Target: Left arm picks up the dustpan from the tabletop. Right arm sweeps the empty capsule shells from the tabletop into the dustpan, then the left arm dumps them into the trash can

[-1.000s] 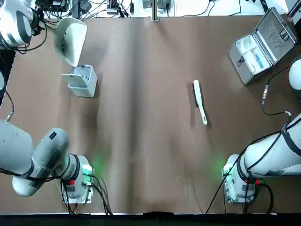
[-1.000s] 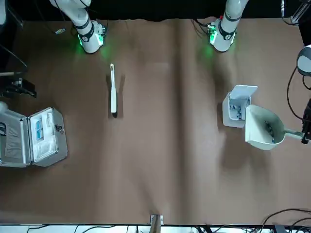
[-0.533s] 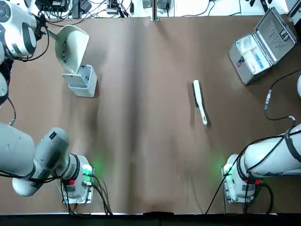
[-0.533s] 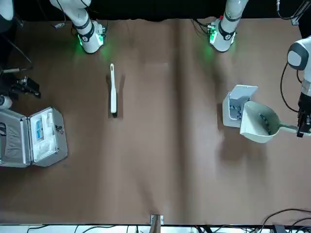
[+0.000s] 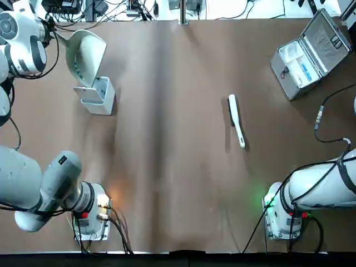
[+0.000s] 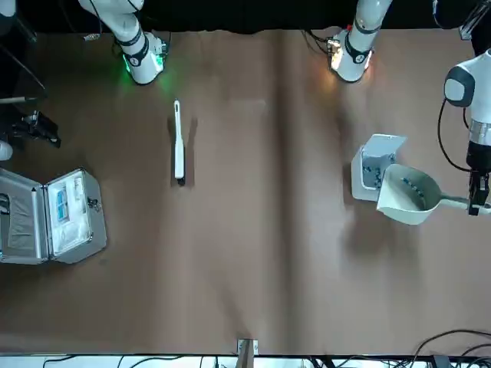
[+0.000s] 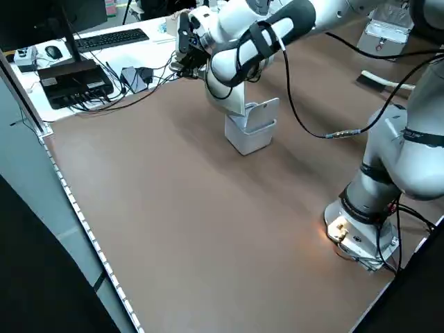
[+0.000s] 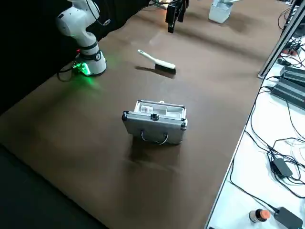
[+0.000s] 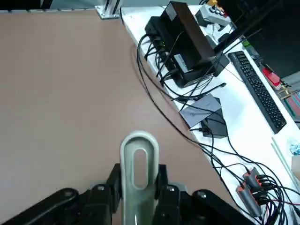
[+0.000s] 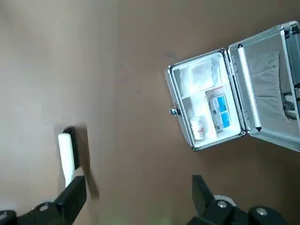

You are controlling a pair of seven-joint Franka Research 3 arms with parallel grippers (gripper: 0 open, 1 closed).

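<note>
The cream-white plastic dustpan point(image 6: 406, 195), its thin handle clamped between the fingers of the left arm's black two-finger gripper point(image 6: 479, 201), tilts over the boxy pale grey-white trash can point(image 6: 370, 175), pale-blue capsule shells point(image 6: 413, 188) showing inside both. The right gripper point(image 10: 140, 206), fingers apart, hovers beside the open silver metal case point(image 10: 206, 98); since the first frames, the dustpan has shifted slightly toward the can.

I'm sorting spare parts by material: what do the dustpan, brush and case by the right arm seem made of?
Dustpan: probably smooth hard plastic, pale, with a soft sheen.
Brush: likely a glossy white plastic handle; dark bristles, fibre type unclear.
Case: seemingly aluminium or similar, given its silvery panels and shiny metallic edges.
</note>
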